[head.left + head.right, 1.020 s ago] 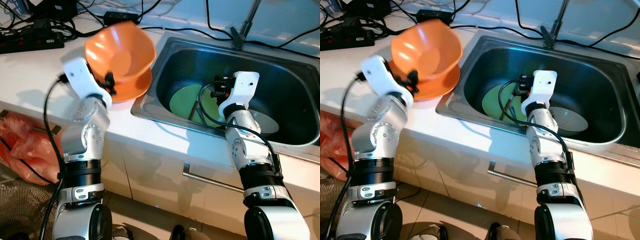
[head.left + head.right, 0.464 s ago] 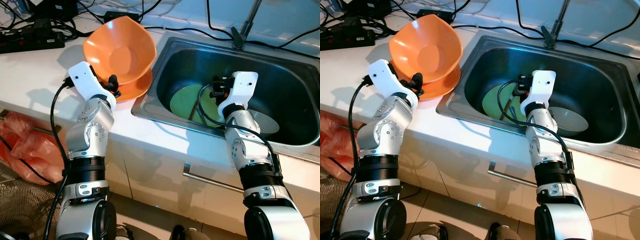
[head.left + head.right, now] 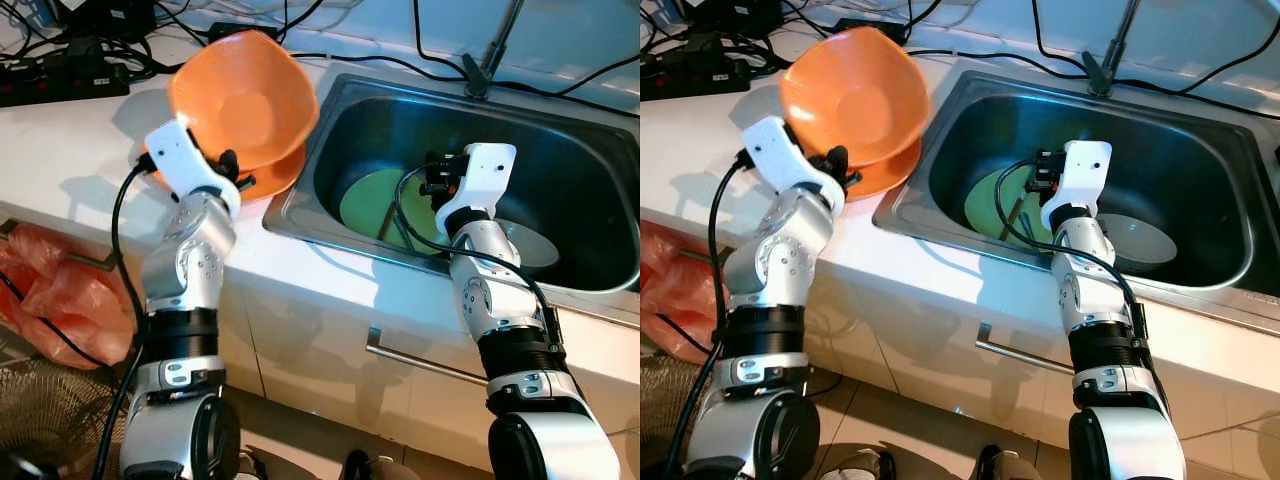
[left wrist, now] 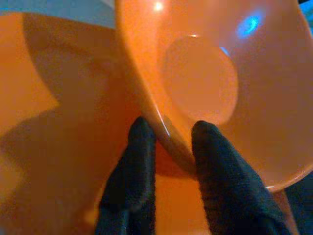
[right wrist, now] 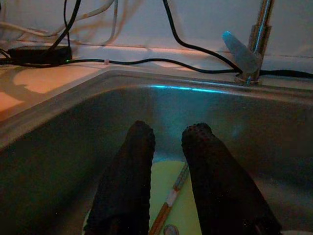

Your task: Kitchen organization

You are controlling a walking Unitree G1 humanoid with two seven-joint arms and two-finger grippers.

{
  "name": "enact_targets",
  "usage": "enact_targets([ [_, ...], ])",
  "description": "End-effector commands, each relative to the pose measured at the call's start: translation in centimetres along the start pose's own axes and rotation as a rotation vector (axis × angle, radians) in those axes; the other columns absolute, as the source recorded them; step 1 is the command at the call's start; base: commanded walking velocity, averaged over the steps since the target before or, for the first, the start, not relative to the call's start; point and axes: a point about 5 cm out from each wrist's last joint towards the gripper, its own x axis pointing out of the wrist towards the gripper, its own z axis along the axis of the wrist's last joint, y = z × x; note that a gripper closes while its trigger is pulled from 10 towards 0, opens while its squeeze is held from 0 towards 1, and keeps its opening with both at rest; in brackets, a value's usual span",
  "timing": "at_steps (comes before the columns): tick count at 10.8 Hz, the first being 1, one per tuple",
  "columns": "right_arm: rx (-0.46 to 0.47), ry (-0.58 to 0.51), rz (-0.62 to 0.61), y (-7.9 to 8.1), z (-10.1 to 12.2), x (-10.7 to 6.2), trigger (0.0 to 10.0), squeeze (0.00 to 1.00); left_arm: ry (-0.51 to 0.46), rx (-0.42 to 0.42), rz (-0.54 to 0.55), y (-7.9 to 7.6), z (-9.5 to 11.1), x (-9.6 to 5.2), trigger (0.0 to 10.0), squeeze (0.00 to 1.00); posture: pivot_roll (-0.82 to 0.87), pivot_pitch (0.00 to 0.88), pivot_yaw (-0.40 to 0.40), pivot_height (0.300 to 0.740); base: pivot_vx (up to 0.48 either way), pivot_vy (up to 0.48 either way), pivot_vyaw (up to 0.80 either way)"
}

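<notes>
The left gripper (image 4: 166,147) pinches the rim of a tilted orange bowl (image 3: 245,100) above an orange plate (image 3: 270,175) on the desk (image 3: 60,140). The right gripper (image 5: 166,147) hovers over the sink (image 3: 560,110), jaws slightly parted, empty. That thin rim grip could slip, dropping the bowl.

Both arms are jointed silver metal with black ribbed collars. White housings cap each wrist, black cables looping from them. The left hand (image 4: 168,181) and right hand (image 5: 168,181) each carry two long, textured black fingers (image 5: 128,183).
</notes>
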Motion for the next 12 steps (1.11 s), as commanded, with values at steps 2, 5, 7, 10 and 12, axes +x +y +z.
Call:
enact_targets([
  [2,-0.012,-0.01,-0.007,-0.3,0.3,0.1,10.0,0.0,0.0,-0.02,0.001,-0.3,0.0,0.1,0.0,0.0,0.03,0.111,-0.042,0.74,0.0,0.0,0.0],
  [5,-0.01,-0.011,-0.005,-0.2,0.3,0.2,10.0,0.0,-0.029,-0.021,-0.011,-0.5,0.5,0.2,0.0,0.0,0.03,0.105,-0.043,0.74,0.0,0.0,0.0],
  [7,-0.007,-0.012,0.0,0.1,0.4,0.3,10.0,0.0,-0.063,-0.02,-0.005,-0.3,1.0,0.2,0.0,0.0,0.04,0.1,-0.045,0.74,0.0,0.0,0.0],
  [10,0.001,-0.017,0.001,0.2,0.4,0.4,10.0,0.0,-0.182,-0.003,-0.093,-1.4,2.8,-0.2,0.0,0.0,0.04,0.094,-0.041,0.74,0.0,0.0,0.0],
  [12,0.005,-0.018,0.004,0.4,0.4,0.4,10.0,0.0,-0.289,-0.004,-0.178,-2.4,4.1,-0.9,0.0,0.0,0.04,0.093,-0.041,0.74,0.0,0.0,0.0],
])
